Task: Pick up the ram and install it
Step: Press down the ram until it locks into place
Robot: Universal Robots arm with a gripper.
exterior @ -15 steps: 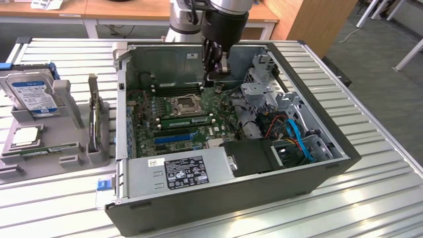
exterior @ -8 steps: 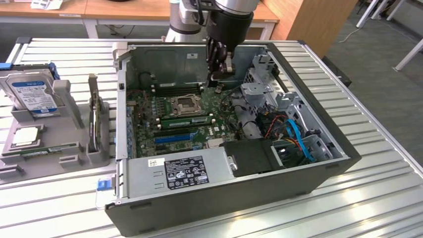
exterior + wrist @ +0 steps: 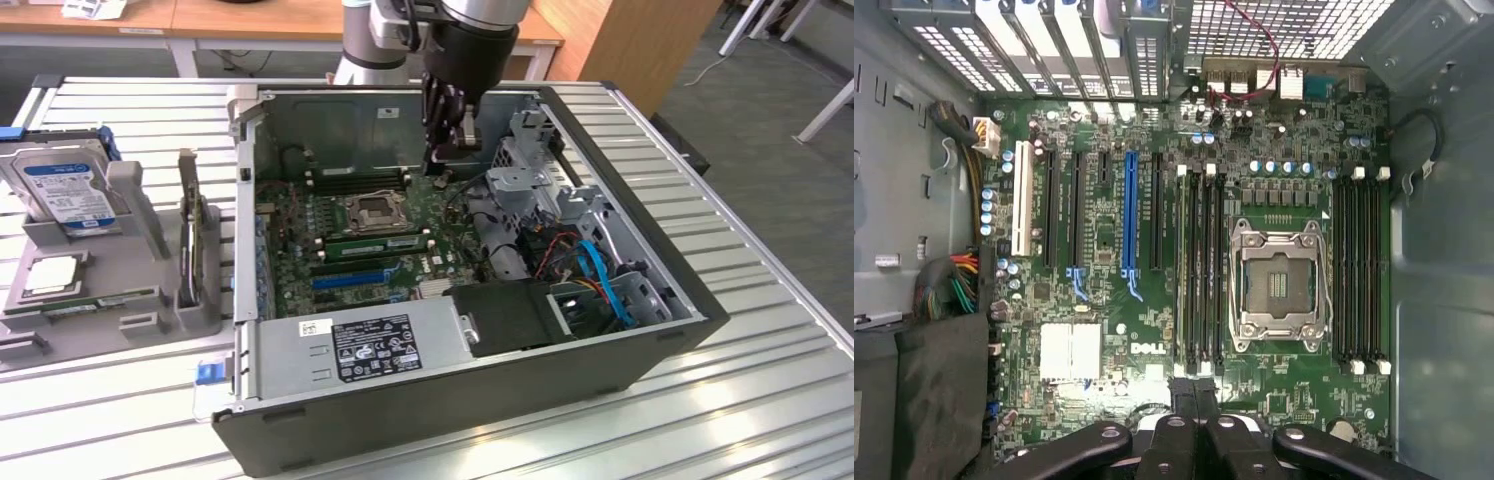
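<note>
Hovering with my tool (image 3: 1194, 392) closed on nothing, probably so it presses as one block, I see the ram (image 3: 380, 242) seated on the board (image 3: 287, 235) beside the processor socket (image 3: 371, 212).

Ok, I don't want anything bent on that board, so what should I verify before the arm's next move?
1. Gripper empty: ok, jaws shut with nothing between them.
2. Ram in a slot: ok, a green stick lies in the slot row beside the CPU socket.
3. Ram fully seated, clips latched: cannot tell.
4. Gripper near those slots: ok, its tips hang by the slots' end.
5. Cables clear of slots: ok, blue cables lie by the drive bay.
</note>
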